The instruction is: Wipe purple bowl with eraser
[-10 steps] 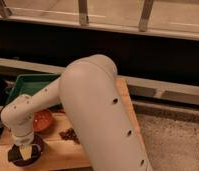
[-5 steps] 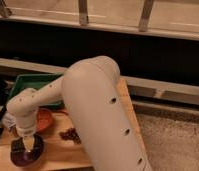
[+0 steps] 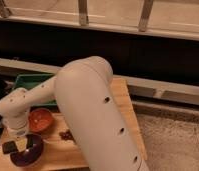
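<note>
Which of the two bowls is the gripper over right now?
The purple bowl, the one nearest the camera: the gripper hangs directly over it. The orange-red bowl sits farther back, just in front of the green tray.

- Legible text, labels, brands, numbers, signs: none could be read on any surface in the camera view.
- Pincer (image 3: 18, 146): was at the lower left, directly over the purple bowl (image 3: 29, 156), which stood on the desk (image 3: 120, 100); no marking could be read on any of them.
</note>
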